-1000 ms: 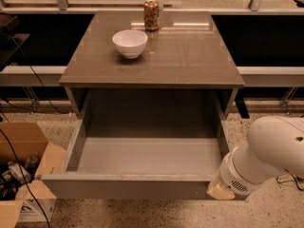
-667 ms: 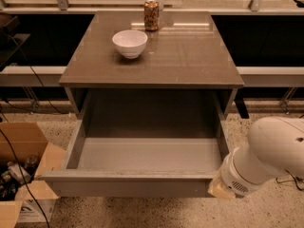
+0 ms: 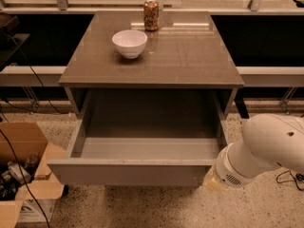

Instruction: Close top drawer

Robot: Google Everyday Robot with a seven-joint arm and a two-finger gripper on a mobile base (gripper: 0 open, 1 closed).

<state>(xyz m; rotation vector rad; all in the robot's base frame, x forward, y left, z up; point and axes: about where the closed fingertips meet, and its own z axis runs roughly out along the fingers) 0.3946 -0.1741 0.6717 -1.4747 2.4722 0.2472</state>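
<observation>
The top drawer (image 3: 133,172) of the grey cabinet stands pulled far out toward me, with its pale grey floor (image 3: 147,147) showing and nothing in it. Its plain flat front panel has no handle. My white arm (image 3: 266,148) reaches in from the lower right. The gripper (image 3: 213,179) is at the right end of the drawer's front panel, touching or very near it. The arm's wrist hides most of it.
A white bowl (image 3: 129,42) and a drink can (image 3: 151,15) stand on the cabinet top (image 3: 190,56). An open cardboard box (image 3: 23,175) with clutter and cables sits on the floor at the left. Low dark shelving runs behind, on both sides.
The drawer's front panel has moved back toward the cabinet a little, and my arm has moved forward with it.
</observation>
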